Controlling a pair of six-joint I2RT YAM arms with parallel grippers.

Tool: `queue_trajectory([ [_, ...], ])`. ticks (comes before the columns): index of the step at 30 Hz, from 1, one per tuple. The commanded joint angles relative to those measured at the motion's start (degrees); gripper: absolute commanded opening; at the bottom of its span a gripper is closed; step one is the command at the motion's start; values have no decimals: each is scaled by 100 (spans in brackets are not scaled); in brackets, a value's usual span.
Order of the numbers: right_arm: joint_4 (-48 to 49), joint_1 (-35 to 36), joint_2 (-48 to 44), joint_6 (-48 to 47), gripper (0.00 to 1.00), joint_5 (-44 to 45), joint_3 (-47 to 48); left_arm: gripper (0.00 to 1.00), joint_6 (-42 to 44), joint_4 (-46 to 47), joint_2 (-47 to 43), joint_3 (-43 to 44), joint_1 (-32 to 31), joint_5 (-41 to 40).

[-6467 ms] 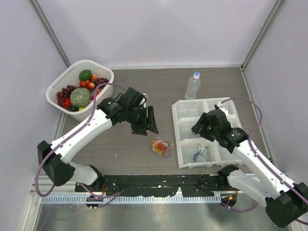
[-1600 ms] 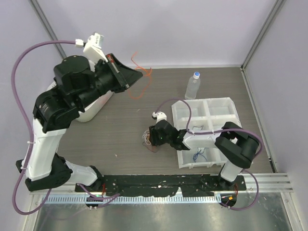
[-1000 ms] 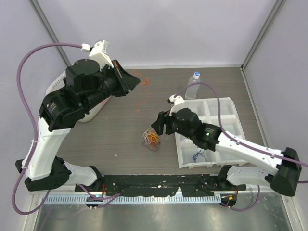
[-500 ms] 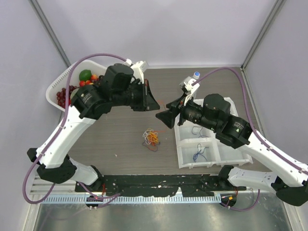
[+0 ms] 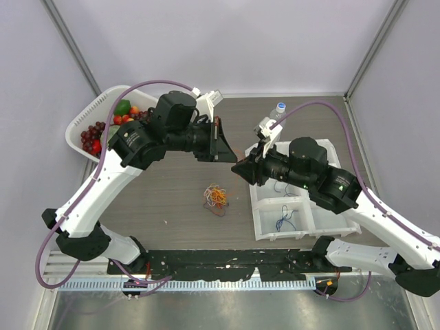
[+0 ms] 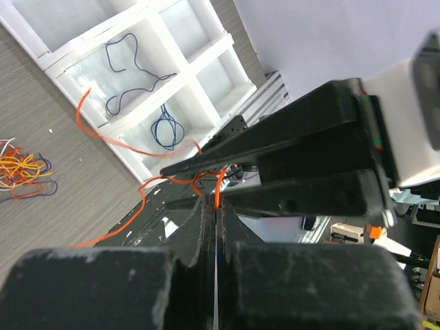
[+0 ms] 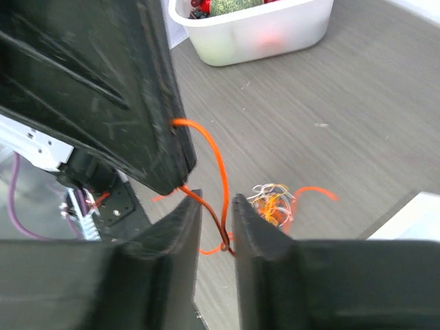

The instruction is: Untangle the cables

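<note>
A small tangle of cables, orange, white and purple, lies on the table's middle. My left gripper hangs above it, shut on a thin orange cable that trails down in loops. My right gripper has come up against the left one's fingertips. Its jaws stand a narrow gap apart, and the orange cable runs between them without being pinched. The left gripper's black fingers fill the upper left of the right wrist view, and the tangle shows beyond.
A white compartment tray sits at right with a blue cable in its near cell and a dark one in another. A water bottle stands behind it. A white basket of fruit is at back left.
My left arm came down and to the right with the orange cable. My right arm rose from the tangle to meet it, and its jaws have narrowed around the cable.
</note>
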Motion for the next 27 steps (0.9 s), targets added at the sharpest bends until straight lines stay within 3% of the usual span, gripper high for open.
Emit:
queue_trajectory([
  [1,529,-11,-344,241,20,355,-366,0,-45,247,-57,134,15,176],
  [2,574,-20,-423,363,4,442,-480,0,-54,221,-48,151,15,132],
  [5,697,-20,-564,654,1,627,-700,0,-107,247,-91,143,15,-61],
  [6,698,-20,-573,846,1,732,-805,9,-107,247,-100,143,15,-157],
  [9,672,-20,-634,1321,1,1879,-1060,51,-133,89,-109,160,15,-622],
  [12,277,-46,-573,2146,1,2955,-1298,69,-151,-131,-197,73,6,-1220],
  [15,-31,-300,-354,2508,1,3405,-1316,73,-177,-201,-320,-85,15,-1608],
  [18,29,-836,-117,2413,0,3160,-1289,75,-300,-132,-521,-375,15,-1775],
  [22,660,-2187,340,1912,1,1940,-1360,75,-510,132,-742,-885,6,-1671],
  [24,925,-2602,629,1631,1,1123,-1299,75,-537,141,-751,-991,15,-1495],
  [27,1189,-2999,1052,1323,1,630,-1132,75,-529,-25,-733,-1009,15,-1380],
])
